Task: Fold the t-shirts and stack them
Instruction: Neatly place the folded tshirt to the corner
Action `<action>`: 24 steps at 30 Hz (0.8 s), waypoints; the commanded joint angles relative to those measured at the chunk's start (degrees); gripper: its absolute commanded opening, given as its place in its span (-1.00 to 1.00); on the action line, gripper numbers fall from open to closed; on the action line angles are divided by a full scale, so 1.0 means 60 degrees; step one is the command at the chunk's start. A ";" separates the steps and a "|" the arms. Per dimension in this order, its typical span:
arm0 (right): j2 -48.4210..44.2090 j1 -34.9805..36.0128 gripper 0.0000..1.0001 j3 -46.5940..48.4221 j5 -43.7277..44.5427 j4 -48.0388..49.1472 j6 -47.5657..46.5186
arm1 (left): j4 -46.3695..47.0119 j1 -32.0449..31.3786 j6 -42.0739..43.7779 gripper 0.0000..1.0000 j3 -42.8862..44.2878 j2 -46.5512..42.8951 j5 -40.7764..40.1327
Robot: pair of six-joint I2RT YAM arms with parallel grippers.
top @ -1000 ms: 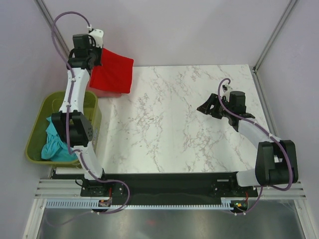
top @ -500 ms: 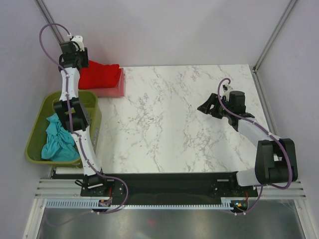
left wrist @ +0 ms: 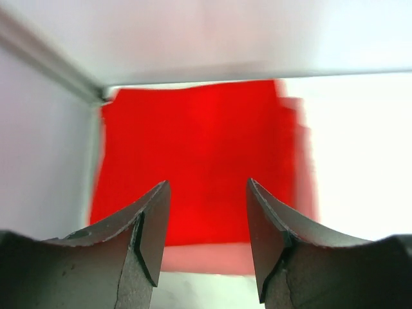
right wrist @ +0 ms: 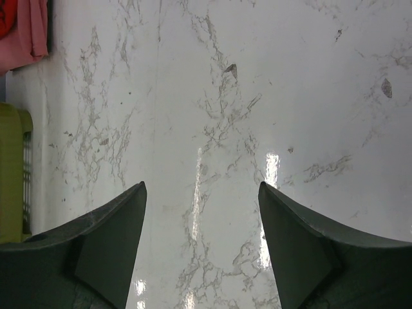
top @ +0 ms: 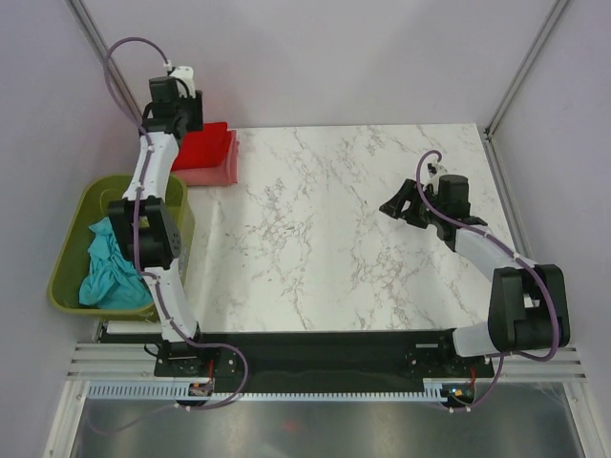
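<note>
Stack corner: red on pink, teal in the basket, left pincer spread over the pile.
Top view: left gripper (top: 191,114) hangs over the folded red t-shirt (top: 212,143), which lies on the pink t-shirt (top: 215,174) at the table's (top: 315,239) far-left corner. The teal t-shirt (top: 107,267) is bunched in the basket (top: 59,286), and the right gripper (top: 393,207) is spread over bare marble. Best to lift straight up before swinging away, so no finger drags the top fold. The wrist hides the red shirt's far edge; the fingers are clear of it. Left wrist: jaws apart, nothing between them; blurred, pink only a rim. Right wrist: jaws apart; pink corner and basket cut off at the frame edge.
</note>
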 commanded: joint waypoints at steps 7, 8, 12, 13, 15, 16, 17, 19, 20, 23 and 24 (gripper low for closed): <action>-0.0761 0.0001 0.58 -0.0215 0.0025 0.0235 -0.0190 | 0.0114 -0.1234 0.0138 0.04 -0.1115 -0.0494 -0.0203; -0.0761 0.0001 0.58 -0.0230 -0.0019 0.0293 -0.0160 | 0.0100 -0.1249 0.0079 -0.02 -0.1100 -0.0405 -0.0537; -0.0717 -0.0014 0.58 -0.0289 -0.0151 0.0455 -0.0058 | 0.0027 -0.1249 -0.0184 -0.25 -0.0881 0.0093 -0.0863; -0.0717 0.0001 0.58 -0.0289 -0.0180 0.0484 -0.0043 | 0.0012 -0.1249 -0.0301 -0.31 -0.0852 0.0268 -0.0965; -0.0702 0.0001 0.58 -0.0274 -0.0195 0.0499 -0.0058 | -0.0076 -0.1249 -0.0477 -0.40 -0.0735 0.0430 -0.0966; -0.0688 0.0001 0.58 -0.0260 -0.0195 0.0499 -0.0058 | -0.0076 -0.1249 -0.0623 -0.44 -0.0734 0.0474 -0.0864; -0.0702 0.0001 0.58 -0.0274 -0.0195 0.0499 -0.0058 | -0.0091 -0.1278 -0.0711 -0.48 -0.0734 0.0562 -0.0791; -0.0717 -0.0014 0.58 -0.0260 -0.0181 0.0499 -0.0058 | -0.0149 -0.1308 -0.0916 -0.56 -0.0763 0.0840 -0.0877; -0.0717 0.0015 0.58 -0.0259 -0.0166 0.0499 -0.0058 | -0.0179 -0.1366 -0.0946 -0.58 -0.0807 0.0884 -0.0994; -0.0717 0.0001 0.59 -0.0259 -0.0137 0.0484 -0.0101 | -0.0208 -0.1541 -0.1166 -0.66 -0.1318 0.0856 -0.1068; -0.0702 0.0001 0.58 -0.0259 -0.0093 0.0484 -0.0102 | -0.0208 -0.1615 -0.1253 -0.67 -0.1697 0.0710 -0.1039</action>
